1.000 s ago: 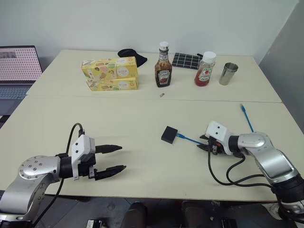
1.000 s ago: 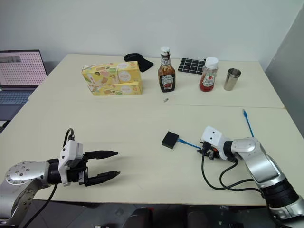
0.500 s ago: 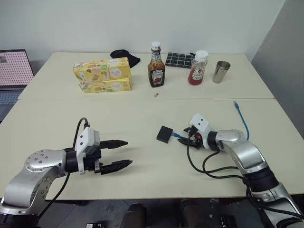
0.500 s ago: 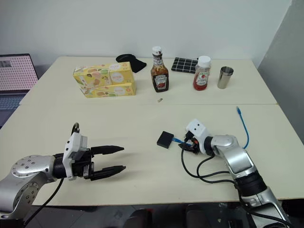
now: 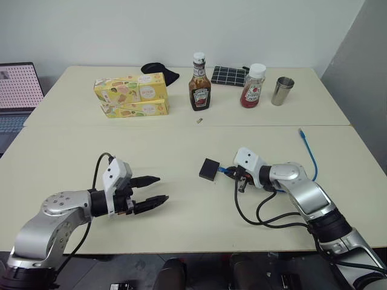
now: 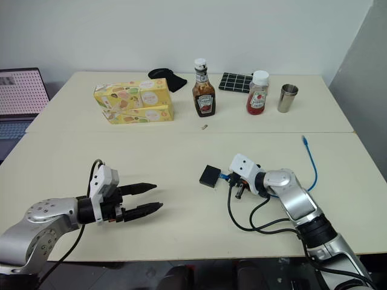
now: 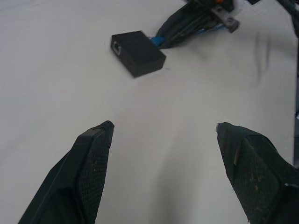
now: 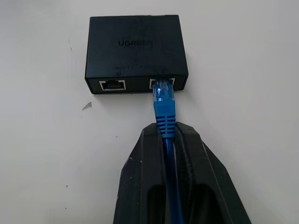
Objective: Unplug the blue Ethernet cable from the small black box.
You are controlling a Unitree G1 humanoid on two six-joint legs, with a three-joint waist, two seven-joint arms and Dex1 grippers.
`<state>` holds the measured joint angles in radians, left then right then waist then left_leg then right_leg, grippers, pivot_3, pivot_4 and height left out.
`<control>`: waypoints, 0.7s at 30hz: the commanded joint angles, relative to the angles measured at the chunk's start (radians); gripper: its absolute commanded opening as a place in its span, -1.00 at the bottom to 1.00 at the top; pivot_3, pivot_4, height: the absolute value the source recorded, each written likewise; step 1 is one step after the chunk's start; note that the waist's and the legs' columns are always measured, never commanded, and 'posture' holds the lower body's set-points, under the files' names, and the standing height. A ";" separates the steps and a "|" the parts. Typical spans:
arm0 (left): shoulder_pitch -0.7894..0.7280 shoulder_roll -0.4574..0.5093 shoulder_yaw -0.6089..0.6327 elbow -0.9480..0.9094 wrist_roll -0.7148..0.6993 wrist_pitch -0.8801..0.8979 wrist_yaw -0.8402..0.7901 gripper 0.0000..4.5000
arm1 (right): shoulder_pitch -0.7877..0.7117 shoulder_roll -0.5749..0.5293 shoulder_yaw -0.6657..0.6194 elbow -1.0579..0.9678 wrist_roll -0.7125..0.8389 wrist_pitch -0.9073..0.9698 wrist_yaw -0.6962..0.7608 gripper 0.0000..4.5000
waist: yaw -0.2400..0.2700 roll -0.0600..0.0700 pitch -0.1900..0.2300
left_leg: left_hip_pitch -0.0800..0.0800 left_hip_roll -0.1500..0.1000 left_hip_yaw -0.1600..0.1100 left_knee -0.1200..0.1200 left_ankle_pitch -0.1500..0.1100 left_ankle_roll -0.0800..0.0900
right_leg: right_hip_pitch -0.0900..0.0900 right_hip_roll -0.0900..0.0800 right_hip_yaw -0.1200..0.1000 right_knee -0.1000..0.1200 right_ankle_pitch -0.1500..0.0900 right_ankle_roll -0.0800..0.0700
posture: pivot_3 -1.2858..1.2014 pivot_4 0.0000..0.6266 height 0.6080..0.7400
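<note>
Since a second ago the right hand [image 8: 174, 140] has slid in along the blue Ethernet cable [image 8: 164, 112] toward the small black box [image 6: 211, 176] and pinched its two black fingers together on the cord, while the left hand [image 5: 151, 191] has edged a little forward with its fingers spread wide and nothing between them. The small black box lies flat near the middle of the pale tabletop [image 5: 181, 151], and the cable runs from one of two ports in its side, under the right hand, then loops off toward the tabletop's right edge, where its free plug rests. From the right wrist view the fingers clamp the cord just behind the ribbed blue boot, with the clear plug seated in the port and a short stretch of boot showing between fingertips and box. The box looks light and likely to slide if pulled, so it probably needs pinning by the other hand; the cable is thin and limp, stiff only at the boot, which is the sensible place to grip. The plug's latch tab may resist a straight pull, though the tab itself cannot be made out. The right forearm lies low over the tabletop, angled inward and slightly downward toward the box. The left arm reaches forward, its hand hovering well apart from the box and pointing at it.
</note>
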<state>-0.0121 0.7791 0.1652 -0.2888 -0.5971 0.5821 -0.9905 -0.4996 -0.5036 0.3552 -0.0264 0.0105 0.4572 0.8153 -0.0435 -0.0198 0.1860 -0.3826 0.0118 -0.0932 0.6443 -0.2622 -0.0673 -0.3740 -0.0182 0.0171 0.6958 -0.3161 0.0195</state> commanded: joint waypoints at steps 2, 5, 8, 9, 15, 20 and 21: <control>-0.061 -0.041 0.048 -0.010 -0.147 0.144 0.055 0.67 | -0.014 -0.049 0.023 -0.092 -0.072 -0.305 0.033 -0.98 | 0.003 0.000 0.000 | -0.001 0.000 0.000 0.000 0.000 0.000 | -0.001 0.000 0.000 0.000 0.000 0.000 | 0.03 -0.52 1.00; -0.088 -0.044 0.061 -0.023 -0.226 0.216 0.054 0.67 | -0.025 -0.064 0.042 -0.090 -0.108 -0.482 0.047 -0.98 | 0.003 0.000 0.000 | -0.001 0.000 0.000 0.000 0.000 0.000 | -0.001 -0.001 0.000 0.000 0.000 0.000 | 0.03 -0.52 1.00; -0.119 -0.062 0.061 -0.039 -0.286 0.262 0.075 0.67 | -0.051 -0.062 0.058 -0.075 -0.147 -0.630 0.044 -0.99 | 0.002 0.000 0.000 | -0.001 0.000 0.000 0.000 0.000 0.000 | -0.001 -0.001 0.000 0.000 0.000 0.000 | 0.03 -0.52 1.00; -0.128 -0.068 0.059 -0.039 -0.295 0.269 0.083 0.67 | -0.057 -0.058 0.060 -0.072 -0.152 -0.659 0.042 -0.99 | 0.003 0.000 0.000 | -0.001 0.001 0.000 0.000 0.000 0.000 | -0.001 -0.001 0.000 0.000 0.000 0.000 | 0.03 -0.52 1.00; -0.145 -0.104 0.048 -0.054 -0.347 0.293 0.099 0.67 | -0.087 -0.028 0.049 -0.052 -0.165 -0.758 0.027 -0.99 | 0.004 0.000 0.000 | -0.001 0.001 -0.001 0.001 0.000 -0.001 | 0.000 -0.001 0.000 0.000 0.000 0.000 | 0.03 -0.52 1.00; -0.152 -0.123 0.056 -0.044 -0.377 0.306 0.111 0.51 | -0.104 -0.012 0.035 -0.042 -0.173 -0.798 0.007 -0.99 | 0.008 0.000 0.000 | -0.001 0.001 -0.001 0.001 0.000 -0.001 | 0.000 -0.001 0.000 0.000 0.000 0.000 | 0.03 -0.52 1.00; -0.153 -0.125 0.056 -0.042 -0.379 0.306 0.113 0.45 | -0.105 -0.009 0.031 -0.040 -0.173 -0.804 0.003 -0.99 | 0.008 0.000 0.000 | -0.001 0.001 -0.001 0.001 0.000 -0.001 | 0.000 -0.001 0.000 0.000 0.000 0.000 | 0.03 -0.52 1.00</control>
<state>-0.1519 0.6582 0.2019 -0.3106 -0.9456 0.8880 -0.8821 -0.5768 -0.5216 0.4212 -0.0489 -0.1689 -0.3186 0.8381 -0.0352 -0.0200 0.1861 -0.3835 0.0125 -0.0939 0.6450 -0.2618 -0.0680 -0.3740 -0.0195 0.0172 0.6958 -0.3161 0.0194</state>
